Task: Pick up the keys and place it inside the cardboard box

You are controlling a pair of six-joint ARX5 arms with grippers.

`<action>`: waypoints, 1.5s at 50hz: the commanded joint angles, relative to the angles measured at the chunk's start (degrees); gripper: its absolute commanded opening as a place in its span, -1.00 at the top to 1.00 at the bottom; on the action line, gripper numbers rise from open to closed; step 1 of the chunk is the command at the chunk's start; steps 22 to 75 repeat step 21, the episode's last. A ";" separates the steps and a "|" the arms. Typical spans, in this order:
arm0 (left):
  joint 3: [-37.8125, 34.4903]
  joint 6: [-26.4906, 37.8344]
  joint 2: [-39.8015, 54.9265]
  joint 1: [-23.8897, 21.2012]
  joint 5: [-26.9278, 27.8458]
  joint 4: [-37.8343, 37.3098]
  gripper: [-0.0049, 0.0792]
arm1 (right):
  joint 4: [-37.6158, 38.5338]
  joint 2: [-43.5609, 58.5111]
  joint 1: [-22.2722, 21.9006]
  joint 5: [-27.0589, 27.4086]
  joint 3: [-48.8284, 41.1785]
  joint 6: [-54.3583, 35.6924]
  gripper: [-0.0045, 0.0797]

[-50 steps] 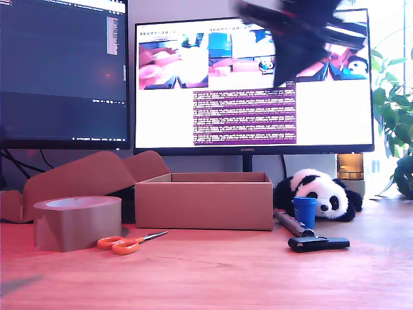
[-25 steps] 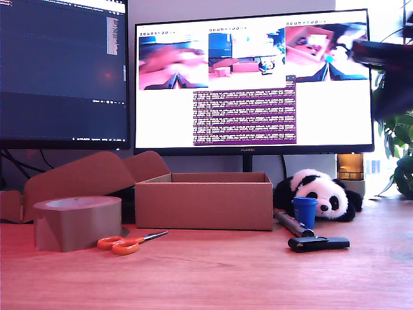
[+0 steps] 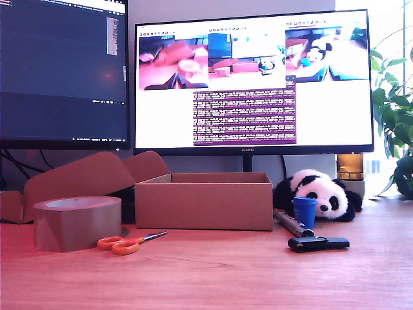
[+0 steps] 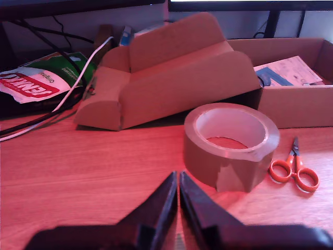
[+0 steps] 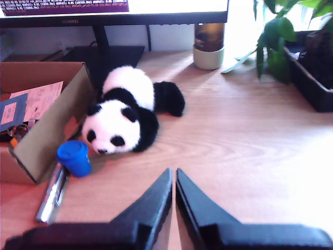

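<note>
Right now both wrist cameras show me clenched tools. My first tool hangs low over the desk with its jaws pressed together on nothing, facing the roll of brown packing tape. The orange-handled scissors lie just beside the roll, and a loose folded cardboard piece sits behind it. My second tool is likewise closed and empty, above bare desk near the plush panda. The panda's nose is near a small blue cup, and a metal rod lies beside the cup.

The cardboard box stands open in the middle of the exterior view, between the tape and the panda. Inside its near corner, in the second wrist view, I see papers and a small dark, partly metallic cluster that looks like the keys, though it is too cropped to be sure. A black oblong gadget lies on the desk towards the exterior view's right
</note>
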 commanded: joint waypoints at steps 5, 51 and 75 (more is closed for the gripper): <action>-0.94 0.20 0.26 -0.15 0.11 0.00 0.94 | -1.40 -8.09 0.00 -1.57 -3.85 -0.42 0.92; -0.94 0.20 0.26 -0.15 0.13 0.00 0.94 | -2.19 -19.91 0.00 -1.95 -3.85 -2.93 0.92; -0.94 0.20 0.26 -0.15 0.13 0.00 0.94 | -2.19 -19.91 0.00 -1.95 -3.85 -2.93 0.92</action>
